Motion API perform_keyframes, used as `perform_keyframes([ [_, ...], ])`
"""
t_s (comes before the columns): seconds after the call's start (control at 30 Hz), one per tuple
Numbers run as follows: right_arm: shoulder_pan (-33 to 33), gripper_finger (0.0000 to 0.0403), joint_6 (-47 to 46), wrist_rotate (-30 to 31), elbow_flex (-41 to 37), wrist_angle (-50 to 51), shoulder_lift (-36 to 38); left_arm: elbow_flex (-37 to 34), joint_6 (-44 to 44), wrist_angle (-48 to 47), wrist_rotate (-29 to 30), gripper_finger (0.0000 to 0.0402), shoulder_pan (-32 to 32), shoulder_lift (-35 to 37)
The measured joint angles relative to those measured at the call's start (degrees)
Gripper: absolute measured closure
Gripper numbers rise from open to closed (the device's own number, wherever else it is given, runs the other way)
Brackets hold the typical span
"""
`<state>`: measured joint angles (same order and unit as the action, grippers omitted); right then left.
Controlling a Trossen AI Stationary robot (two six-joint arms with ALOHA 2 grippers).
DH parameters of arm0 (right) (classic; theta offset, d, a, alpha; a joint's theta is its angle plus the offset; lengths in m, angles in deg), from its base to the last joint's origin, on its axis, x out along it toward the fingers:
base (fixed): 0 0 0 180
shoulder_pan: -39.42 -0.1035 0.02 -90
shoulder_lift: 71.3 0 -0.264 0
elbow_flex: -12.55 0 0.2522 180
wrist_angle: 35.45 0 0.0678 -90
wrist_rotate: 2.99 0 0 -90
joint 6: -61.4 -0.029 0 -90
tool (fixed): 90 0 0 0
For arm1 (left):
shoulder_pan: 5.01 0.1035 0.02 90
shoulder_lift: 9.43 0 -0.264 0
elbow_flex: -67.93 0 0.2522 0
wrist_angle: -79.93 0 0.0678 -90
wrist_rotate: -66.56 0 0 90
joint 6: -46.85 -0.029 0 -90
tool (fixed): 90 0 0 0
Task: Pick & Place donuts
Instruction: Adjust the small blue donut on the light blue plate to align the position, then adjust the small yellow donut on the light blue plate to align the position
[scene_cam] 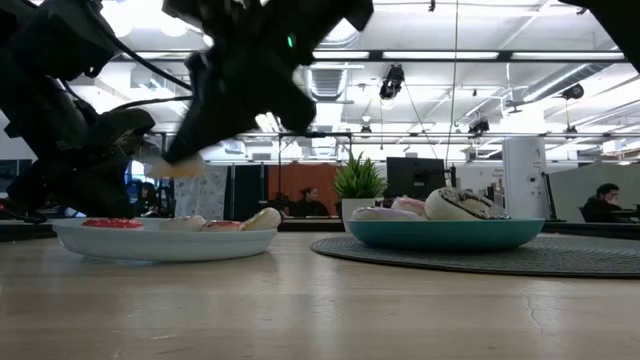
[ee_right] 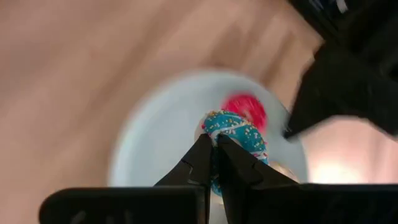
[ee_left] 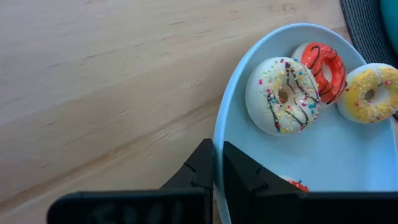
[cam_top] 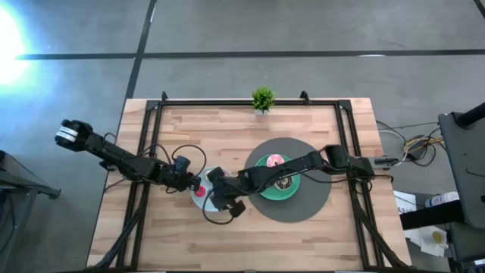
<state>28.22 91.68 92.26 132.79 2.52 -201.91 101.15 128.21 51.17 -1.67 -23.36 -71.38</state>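
A light-blue plate (cam_top: pixel 198 194) (ee_left: pixel 323 162) holds a white sprinkled donut (ee_left: pixel 283 94), a red striped mini donut (ee_left: pixel 324 70), a yellow one (ee_left: pixel 372 93) and a red one (ee_right: pixel 245 111). My left gripper (ee_left: pixel 217 163) is shut on this plate's rim. My right gripper (ee_right: pixel 214 152), reaching across from the right, is shut on a blue sprinkled donut (ee_right: pixel 239 134) above the light-blue plate (ee_right: pixel 149 149). The green plate (cam_top: pixel 265 194) (scene_cam: pixel 445 233) carries a pink donut (cam_top: pixel 275 161) and a chocolate donut (scene_cam: pixel 460 204). My left gripper pinches the light-blue plate's rim (ee_left: pixel 219 134) on the side toward the table's left, one finger outside the plate and one inside. The plate lies flat on the table. My right gripper pinches the blue donut's ring (ee_right: pixel 217 127) between its two fingers from above. The donut is lifted clear over the plate.
The green plate sits on a round dark mat (cam_top: pixel 307 208) right of centre. A small potted plant (cam_top: pixel 263 98) stands at the far edge. Black frame rails (cam_top: pixel 144 152) run along the table's left and right sides. Bare wood lies near and far of the plates.
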Motion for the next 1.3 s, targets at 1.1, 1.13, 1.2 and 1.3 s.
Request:
perform_keyframes([
  [1.1, -0.04, 0.0246, -14.8, -4.73, 1.85, -0.39, -4.39, 0.46, 0.4, 1.96, -0.69, 0.0401, 0.0, -2.89],
  [1.13, -0.04, 0.0237, -15.11, -4.2, 1.86, -0.42, -3.86, 0.46, 0.37, 1.96, -0.71, 0.0401, 0.0, -2.89],
  [1.2, 0.07, 0.0222, -15.32, -3.64, 1.92, -0.49, -2.84, 0.46, 0.33, 1.96, -0.73, 0.0401, 0.0, -2.89],
  [1.3, 0.22, 0.0204, -16.33, -2.48, 1.94, 1.91, -1.8, 0.44, 0.33, 1.9, -0.73, 0.0401, 0.0, -2.89],
])
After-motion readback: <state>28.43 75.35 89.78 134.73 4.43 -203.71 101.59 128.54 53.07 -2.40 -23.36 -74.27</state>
